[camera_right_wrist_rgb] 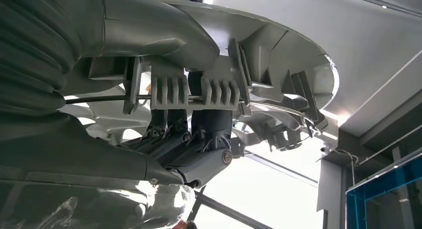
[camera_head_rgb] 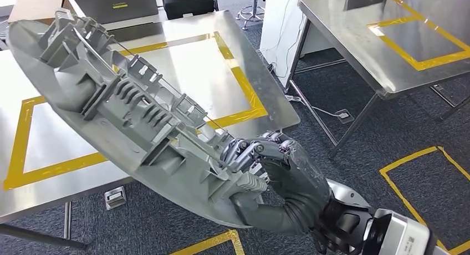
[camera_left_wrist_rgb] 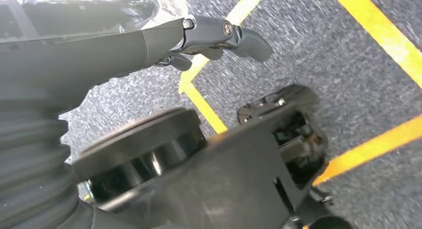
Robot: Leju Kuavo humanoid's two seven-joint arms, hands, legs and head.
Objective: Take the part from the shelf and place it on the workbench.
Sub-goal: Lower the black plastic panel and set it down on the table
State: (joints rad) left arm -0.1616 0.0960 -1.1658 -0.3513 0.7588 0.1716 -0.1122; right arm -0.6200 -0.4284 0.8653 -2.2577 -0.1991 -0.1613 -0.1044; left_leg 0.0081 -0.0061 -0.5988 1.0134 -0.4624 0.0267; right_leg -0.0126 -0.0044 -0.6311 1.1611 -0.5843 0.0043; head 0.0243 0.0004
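At the left of the head view, the tabletop (camera_head_rgb: 183,72) is seen, a steel surface ringed with yellow tape (camera_head_rgb: 22,138), reaching from the upper left toward the centre. Above it, the part (camera_head_rgb: 127,116) is carried: a long grey moulded piece, ribbed side up, its long axis running diagonally from the upper left corner down to the lower centre of the frame. Its far end hangs over the taped rectangle; its near end is held past the tabletop's front edge, over the dark carpet.

Moving right, the right hand (camera_head_rgb: 277,177) is found at that lower end, its fingers (camera_head_rgb: 252,152) wrapped into the ribs and the thumb laid over the ribbed inner face. In the right wrist view the same grip is shown from beneath, dark fingers (camera_right_wrist_rgb: 199,149) hooked around a thin rod of the part (camera_right_wrist_rgb: 278,59).

So the part lies up and to the left of the fingers, toward the tabletop; a set-down is judged to call for carrying the held end the same way, along the long axis.

In the left wrist view, the left hand (camera_left_wrist_rgb: 219,37) is seen hanging over the carpet, with nothing held; the fingers are spread.
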